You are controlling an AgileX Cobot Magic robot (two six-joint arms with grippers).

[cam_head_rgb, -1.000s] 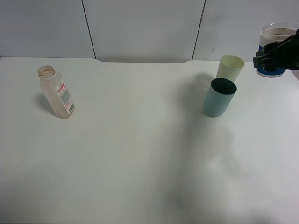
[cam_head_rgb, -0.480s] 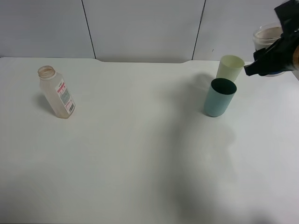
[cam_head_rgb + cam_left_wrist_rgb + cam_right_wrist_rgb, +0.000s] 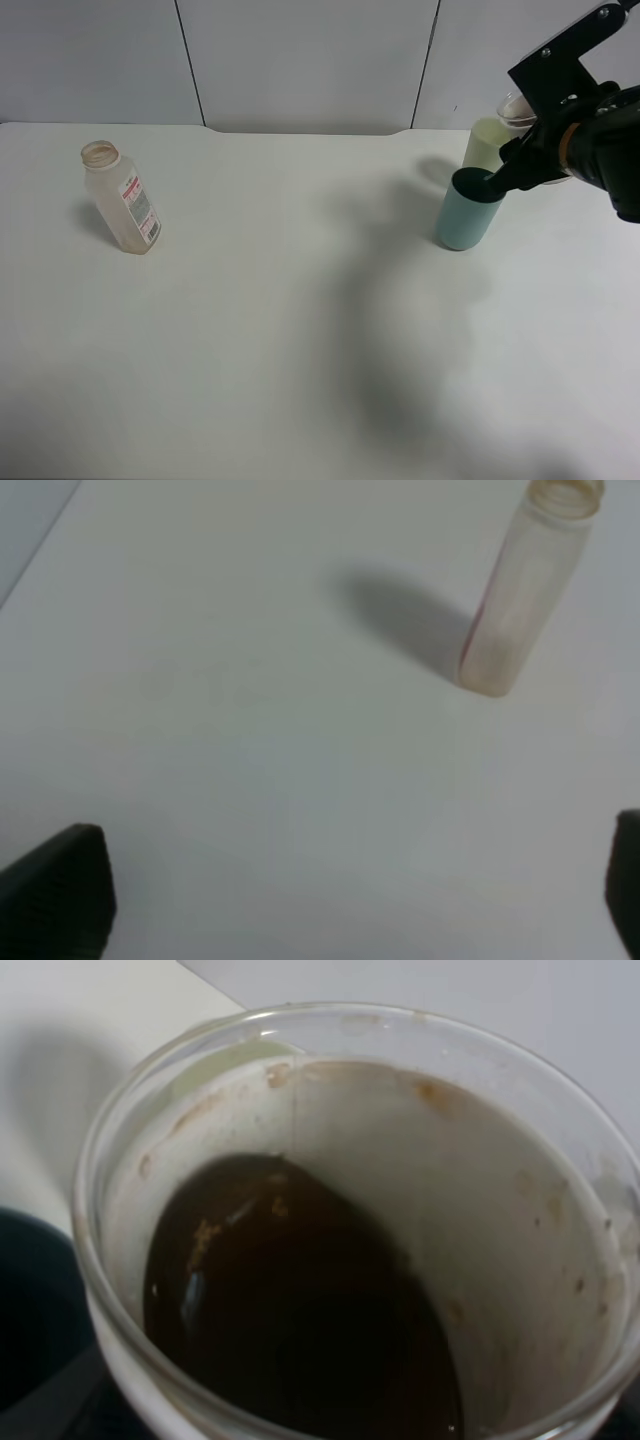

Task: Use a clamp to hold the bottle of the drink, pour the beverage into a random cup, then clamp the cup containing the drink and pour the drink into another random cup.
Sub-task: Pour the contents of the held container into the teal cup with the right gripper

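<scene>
The bottle [image 3: 121, 200] stands uncapped at the far left of the table and looks empty; it also shows in the left wrist view [image 3: 527, 592]. My right clamp [image 3: 530, 150] is shut on the cup with the clear rim [image 3: 515, 106] and holds it tilted in the air, just right of the teal cup [image 3: 468, 210] and the pale yellow-green cup [image 3: 488, 143]. In the right wrist view the held cup [image 3: 350, 1030] contains dark brown beverage [image 3: 300, 1330] pooled toward its lowered side. My left clamp [image 3: 340, 920] is open and empty, well short of the bottle.
The white table [image 3: 280, 330] spreads between the bottle and the cups. The teal cup's dark mouth [image 3: 25, 1310] lies just beside and below the held cup. A grey panelled wall [image 3: 300, 60] runs behind the table.
My right clamp has carried the cup from the far right edge leftward, toward the teal cup, and tilted it. The bottle and the two standing cups have not moved.
</scene>
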